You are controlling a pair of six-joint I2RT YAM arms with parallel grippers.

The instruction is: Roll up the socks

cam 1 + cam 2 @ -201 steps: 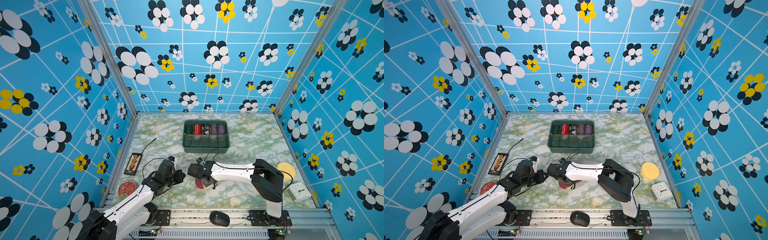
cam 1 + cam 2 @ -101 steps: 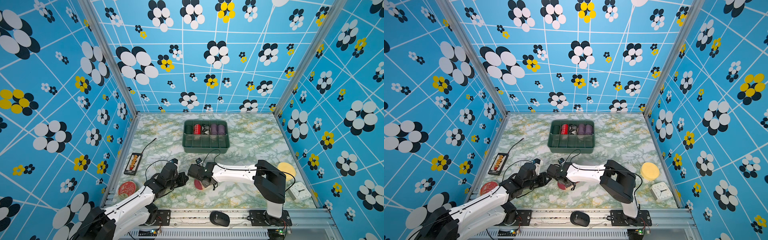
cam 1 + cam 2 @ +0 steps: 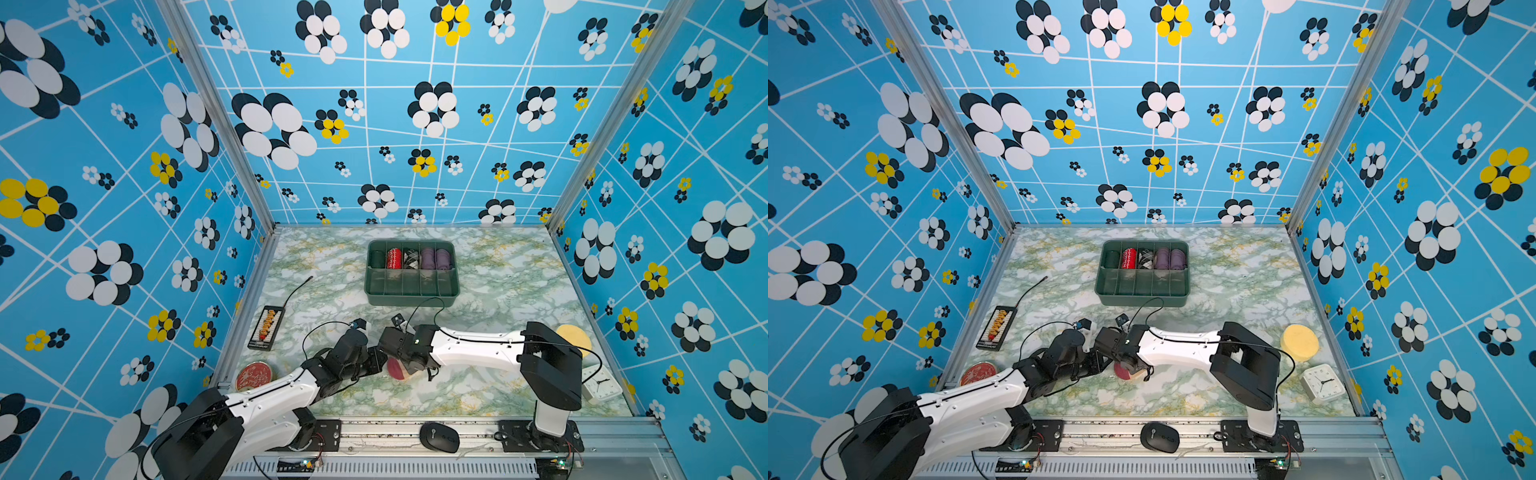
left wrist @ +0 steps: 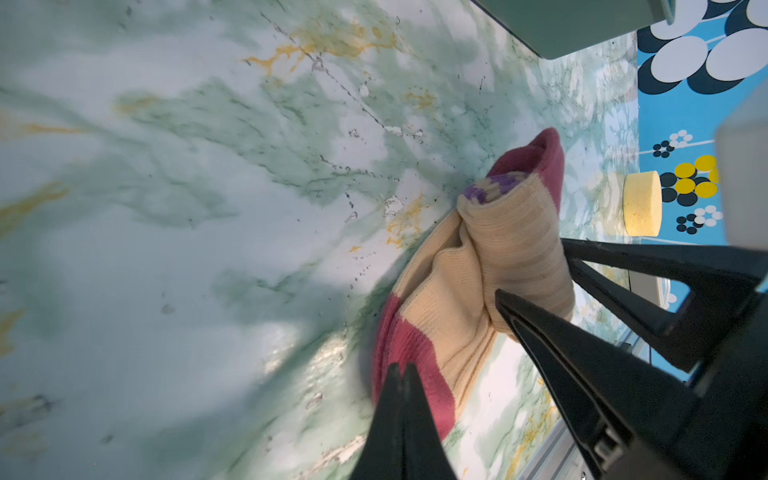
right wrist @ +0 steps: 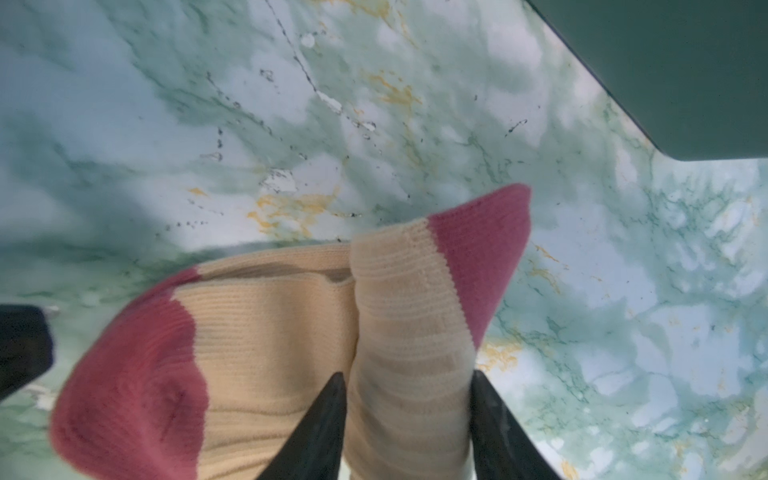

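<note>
Half rolled, tan ribbed maroon-tipped socks (image 5: pixel 270 332) sit between the right claw's fingers, left claw (image 4: pixel 401 374) clenched by their maroon end; another turn seems next

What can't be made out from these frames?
1. Both top views: the socks lie under both arms; only a maroon end shows.
2. Left wrist view: the left gripper is shut over maroon fabric; whether it pinches any is unclear.
3. Right wrist view: the right gripper straddles the rolled part, its lower end cut off by the frame edge.
4. Green tray: only a blurred corner in the wrist views.
</note>
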